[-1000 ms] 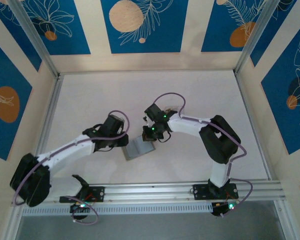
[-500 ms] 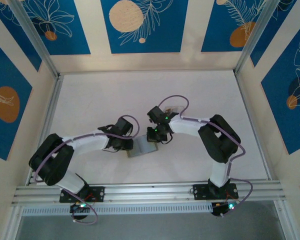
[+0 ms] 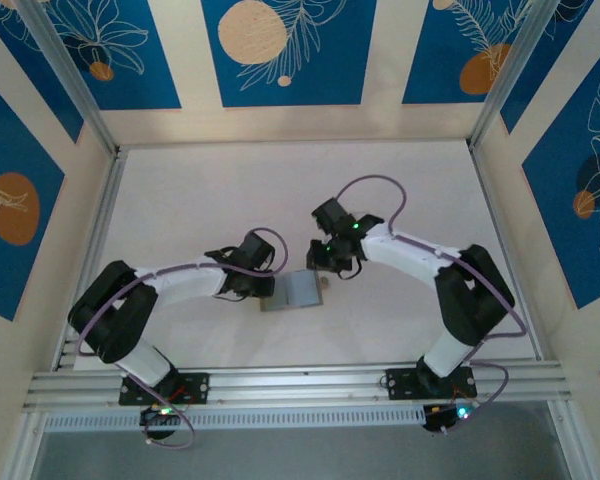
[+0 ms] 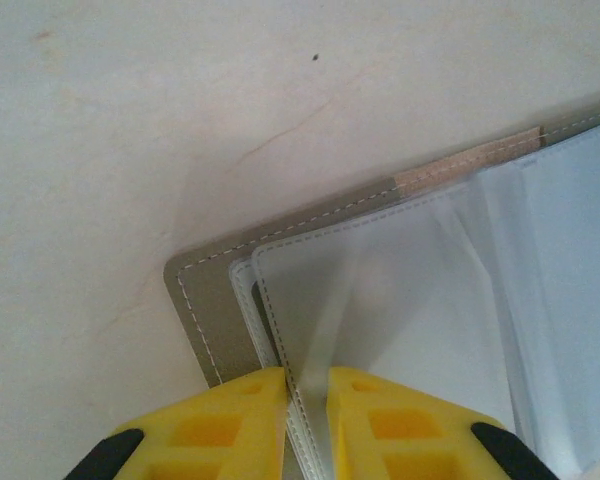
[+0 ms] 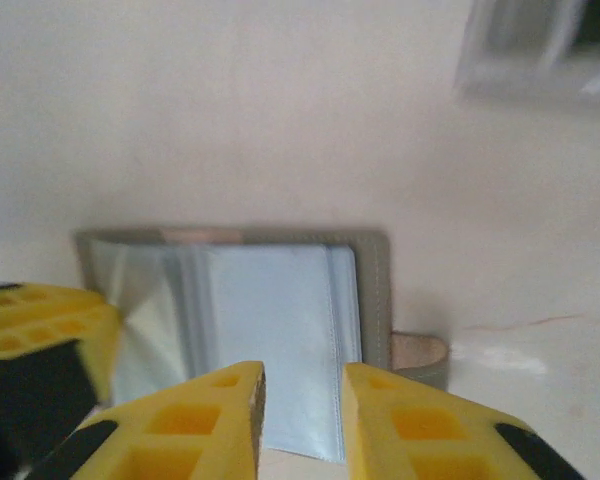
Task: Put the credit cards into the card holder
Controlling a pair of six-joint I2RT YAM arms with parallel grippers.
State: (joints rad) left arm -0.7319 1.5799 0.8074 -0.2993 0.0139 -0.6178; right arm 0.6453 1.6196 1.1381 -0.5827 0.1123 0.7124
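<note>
card holder: lies open with clear sleeves up, mid-table, between both arms | left tool: slightly open at the sleeve edges near the holder's corner | right tool: fingers slightly parted, grasping nothing, at the holder's opposite side

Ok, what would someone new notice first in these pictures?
The grey holder lies open in the middle of the table, its clear sleeves showing. The left gripper is slightly open at the sleeves' edge on one side. The right gripper hangs open just over the opposite edge.
</note>
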